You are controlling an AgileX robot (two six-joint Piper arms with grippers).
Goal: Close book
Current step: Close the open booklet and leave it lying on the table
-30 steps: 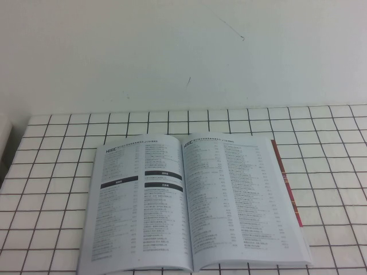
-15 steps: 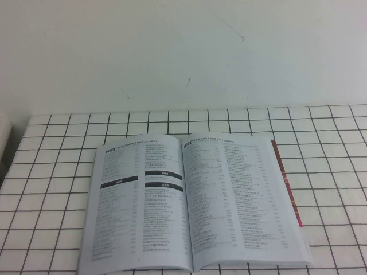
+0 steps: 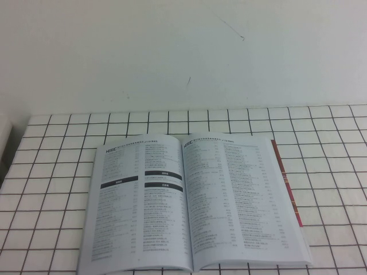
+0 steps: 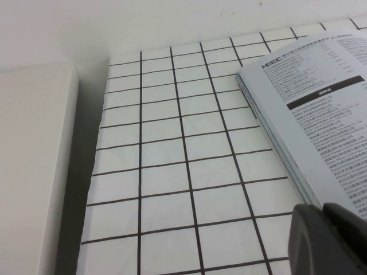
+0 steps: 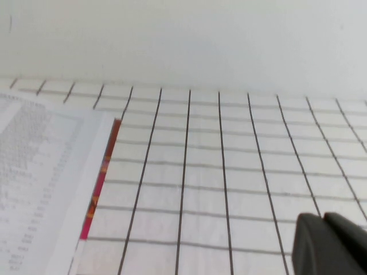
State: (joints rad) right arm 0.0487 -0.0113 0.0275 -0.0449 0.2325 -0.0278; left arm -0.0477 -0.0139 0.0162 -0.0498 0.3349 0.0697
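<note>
White-paged book (image 3: 192, 200) stays open, left gripper (image 4: 324, 223) and right gripper (image 5: 324, 229) unmoved beside it.

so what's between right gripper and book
Only bare white gridded tabletop between right gripper and open white book, right wrist view; left gripper near book's left edge.

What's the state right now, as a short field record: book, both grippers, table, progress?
book: open flat, pages up
red cover edge: showing past the right-hand page
left gripper: by the book's left edge, out of the high view
right gripper: over bare grid to the book's right, apart from it
table: white, black grid lines
progress: book not yet closed
</note>
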